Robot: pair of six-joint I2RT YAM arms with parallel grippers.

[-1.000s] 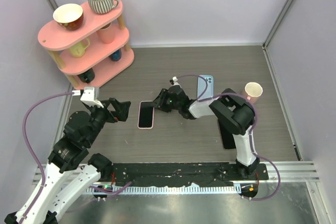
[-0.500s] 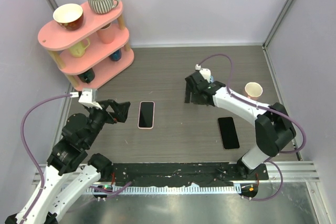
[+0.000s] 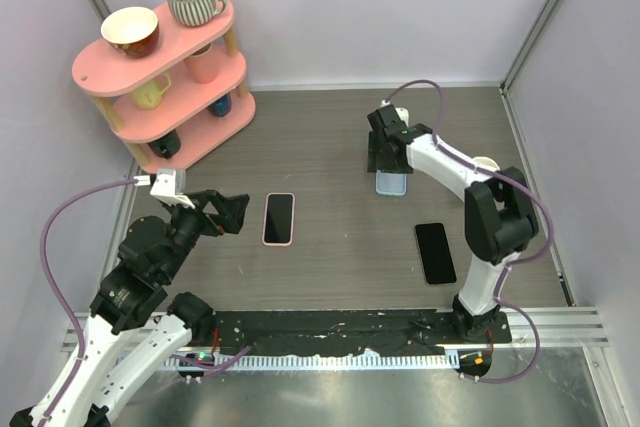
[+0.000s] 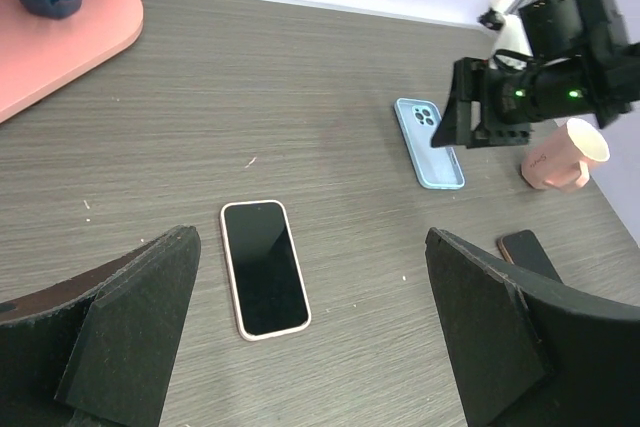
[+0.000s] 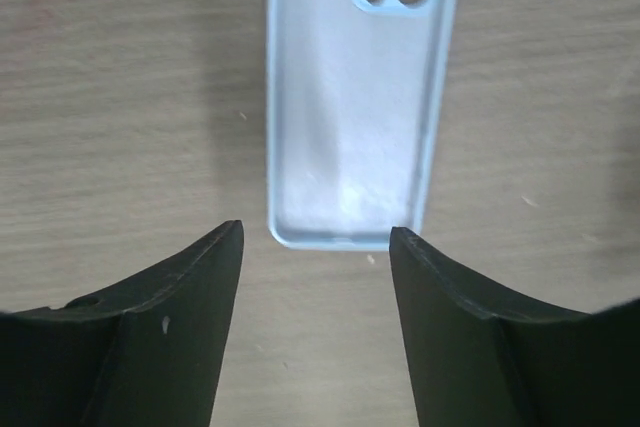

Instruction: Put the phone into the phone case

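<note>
A phone with a dark screen and a pink rim lies flat left of the table's middle; it also shows in the left wrist view. A bare black phone lies at the near right. The empty light blue phone case lies inside up at the back right, and fills the top of the right wrist view. My right gripper hovers over the case, open and empty, its jaws just short of the case's near end. My left gripper is open and empty, left of the pink-rimmed phone.
A pink three-tier shelf with mugs and a bowl stands at the back left. A pink mug stands right of the case, close to my right arm. Walls close the table on the left, back and right.
My right arm has swung from beside the pink-rimmed phone to the back right and now points down over the blue case. The left arm has barely moved.
</note>
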